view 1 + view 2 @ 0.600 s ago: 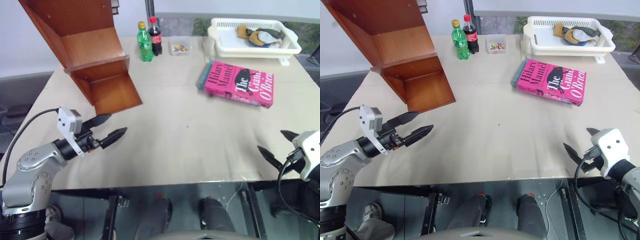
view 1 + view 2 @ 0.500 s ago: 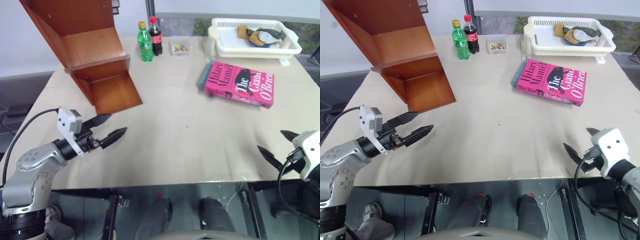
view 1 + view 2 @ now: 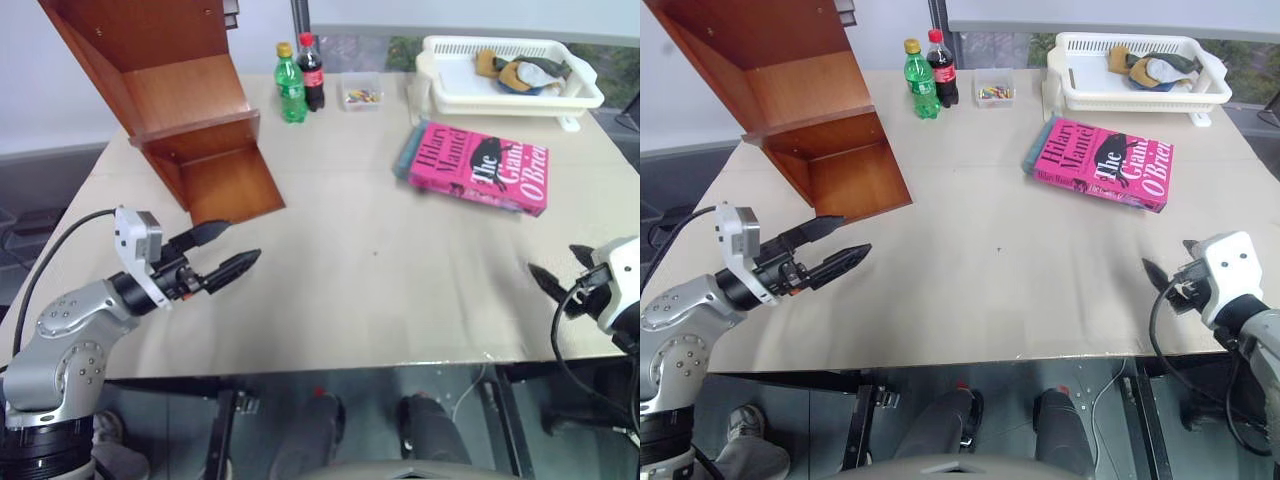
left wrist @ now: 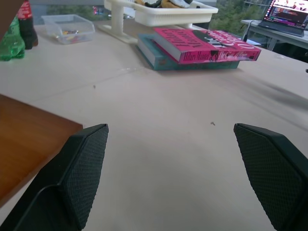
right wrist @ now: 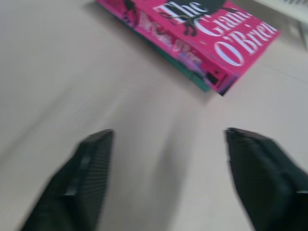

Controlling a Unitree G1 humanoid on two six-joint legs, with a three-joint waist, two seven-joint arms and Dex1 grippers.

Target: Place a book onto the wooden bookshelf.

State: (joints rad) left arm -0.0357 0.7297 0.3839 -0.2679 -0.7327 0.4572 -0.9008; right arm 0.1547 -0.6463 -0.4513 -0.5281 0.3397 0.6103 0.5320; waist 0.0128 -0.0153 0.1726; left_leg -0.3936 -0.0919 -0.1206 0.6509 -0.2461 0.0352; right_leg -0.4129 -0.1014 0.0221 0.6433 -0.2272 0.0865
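Our left claw (image 3: 225, 252) hovers spread near the wooden bookshelf (image 3: 190, 120); the pink book (image 3: 478, 166) lies far right on the surface (image 3: 370, 270), atop a teal book (image 4: 159, 53). Our right claw (image 3: 1170, 272), spread and empty, should approach squarely along the pink cover's edges.

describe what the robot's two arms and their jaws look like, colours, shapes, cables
The left arm is silver-grey metal with rounded joints and small screws, then a black wrist carrying a white boxy module. A black cable loops back from that module. The left gripper has two black, tapered, pointed jaws; close up their inner faces are finely textured. The right gripper matches: a white housing, black jaws and black cables.
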